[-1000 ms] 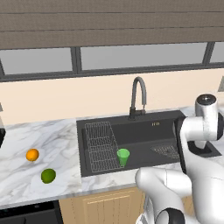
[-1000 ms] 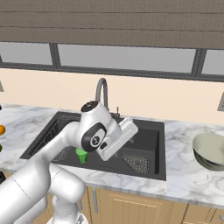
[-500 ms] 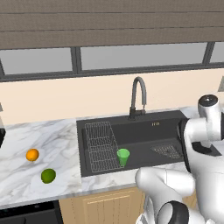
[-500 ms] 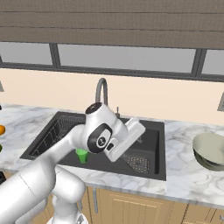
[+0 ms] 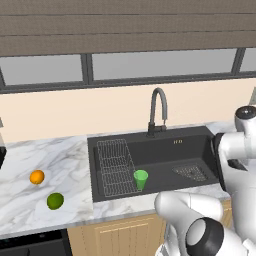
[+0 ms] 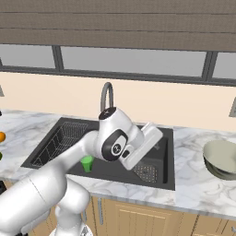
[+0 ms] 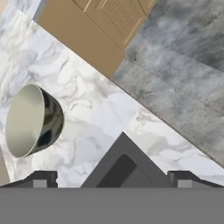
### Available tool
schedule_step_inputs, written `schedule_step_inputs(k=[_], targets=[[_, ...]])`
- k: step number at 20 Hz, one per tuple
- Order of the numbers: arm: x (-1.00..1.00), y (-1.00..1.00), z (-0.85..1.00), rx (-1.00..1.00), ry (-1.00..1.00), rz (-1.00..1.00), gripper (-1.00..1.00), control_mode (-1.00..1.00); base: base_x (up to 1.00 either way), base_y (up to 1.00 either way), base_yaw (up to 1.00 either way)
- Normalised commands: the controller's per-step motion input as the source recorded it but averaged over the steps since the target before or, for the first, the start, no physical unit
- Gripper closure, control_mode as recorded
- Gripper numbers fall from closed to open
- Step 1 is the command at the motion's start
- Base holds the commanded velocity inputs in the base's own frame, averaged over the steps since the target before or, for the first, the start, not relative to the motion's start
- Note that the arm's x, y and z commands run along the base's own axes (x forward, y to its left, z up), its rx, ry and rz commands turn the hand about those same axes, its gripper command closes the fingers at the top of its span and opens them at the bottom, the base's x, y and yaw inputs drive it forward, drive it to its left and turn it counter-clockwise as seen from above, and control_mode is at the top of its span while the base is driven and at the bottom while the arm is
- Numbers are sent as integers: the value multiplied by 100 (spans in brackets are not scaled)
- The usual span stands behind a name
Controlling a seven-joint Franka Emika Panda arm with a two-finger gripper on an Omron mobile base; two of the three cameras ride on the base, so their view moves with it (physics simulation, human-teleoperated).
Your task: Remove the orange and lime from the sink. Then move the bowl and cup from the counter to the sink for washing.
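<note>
The light-green cup [image 5: 141, 179] stands upright on the floor of the dark sink [image 5: 165, 152], beside the wire rack [image 5: 116, 167]. The orange [image 5: 37, 176] and the lime [image 5: 55, 200] lie on the white counter [image 5: 55, 160] left of the sink. The pale bowl [image 6: 221, 159] sits on the counter right of the sink. My arm [image 6: 115, 138] reaches over the right half of the basin. In the hand view my gripper [image 7: 111, 180] is open and holds nothing. It hangs above the sink's corner, with the bowl [image 7: 33, 120] ahead of it to the left.
The curved grey faucet [image 5: 157, 112] rises behind the basin, and a drain [image 6: 146, 171] lies in its right part. Wood cabinet fronts [image 7: 87, 26] and grey floor [image 7: 183, 65] lie beyond the counter edge in the hand view. A window wall backs the counter.
My hand has swung to the right across the sink, toward the bowl's side. The cup, orange, lime and bowl have stayed where they were. The jaws have stayed wide.
</note>
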Motion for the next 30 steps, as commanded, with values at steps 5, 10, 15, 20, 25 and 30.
schedule_step_inputs(k=[5, 10, 15, 20, 25, 30], targets=[[0, -30, 14, 0, 0, 0, -100, -100, 0, 0, 0], [0, -32, 8, 0, 0, 0, -100, -100, 0, 0, 0], [1, -33, 4, 0, 4, 0, -100, -100, 0, 0, 0], [4, -24, 1, 2, 3, 0, -100, -100, 0, 0, 0], [5, -20, 3, 0, 0, 0, -100, -100, 0, 0, 0], [2, -21, 3, 0, 0, 0, -100, -100, 0, 0, 0]])
